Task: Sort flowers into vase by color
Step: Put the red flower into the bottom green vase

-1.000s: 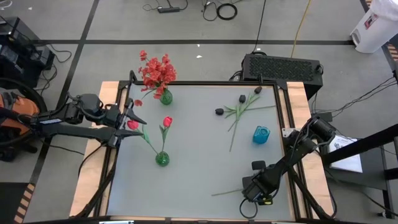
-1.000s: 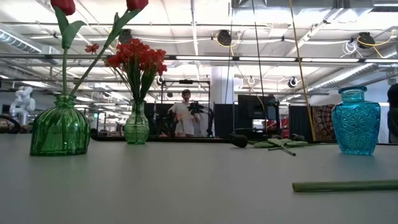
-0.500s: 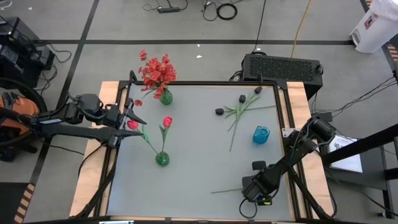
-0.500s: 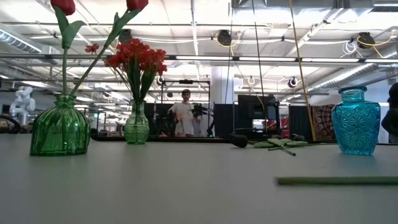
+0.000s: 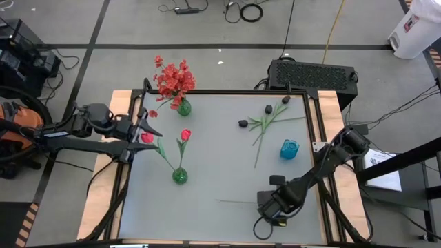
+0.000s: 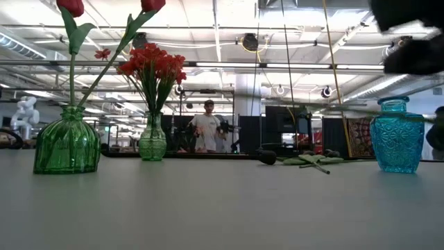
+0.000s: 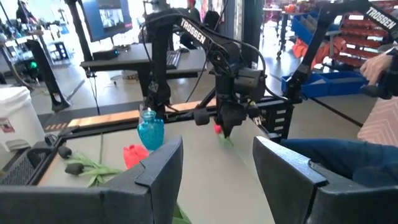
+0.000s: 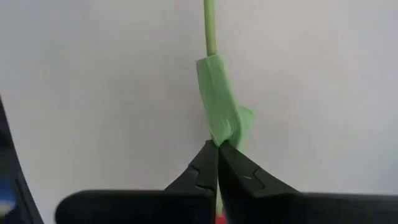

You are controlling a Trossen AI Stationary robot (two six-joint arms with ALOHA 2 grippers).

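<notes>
My right gripper (image 5: 270,204) is near the table's front edge, right of the middle, shut on a red-budded flower. The flower's green stem (image 5: 238,202) sticks out toward the table's left. The left wrist view shows the red bud (image 7: 217,129) at this gripper's tip. My left gripper (image 5: 148,127) is open and empty at the table's left edge. A green vase (image 5: 179,176) holds red tulip buds. A second green vase (image 5: 183,107) holds red sprays. A blue vase (image 5: 289,149) stands empty. Black-bloomed flowers (image 5: 265,120) lie on the table at the far right. My right gripper pinches the flower between its two fingertips (image 8: 202,168), at the base of a green leaf (image 8: 225,138) close to the bud. The fingers come from above, pointing down. The stem (image 8: 210,28) runs out beyond the fingertips. No part of this stem shows on the table in the low view.
The blue vase (image 6: 397,139) stands just beyond my right gripper's place, toward the far side. Both green vases (image 6: 67,146) (image 6: 152,142) stand on the table's left half. A person (image 6: 206,128) stands in the room far behind the table. Black frame rails (image 5: 313,124) border the table.
My right gripper has moved toward the table's left edge and risen, having shut on the flower. The stem slid leftward along the table, then left the low view's table surface. My gripper now shows at the top of that view.
</notes>
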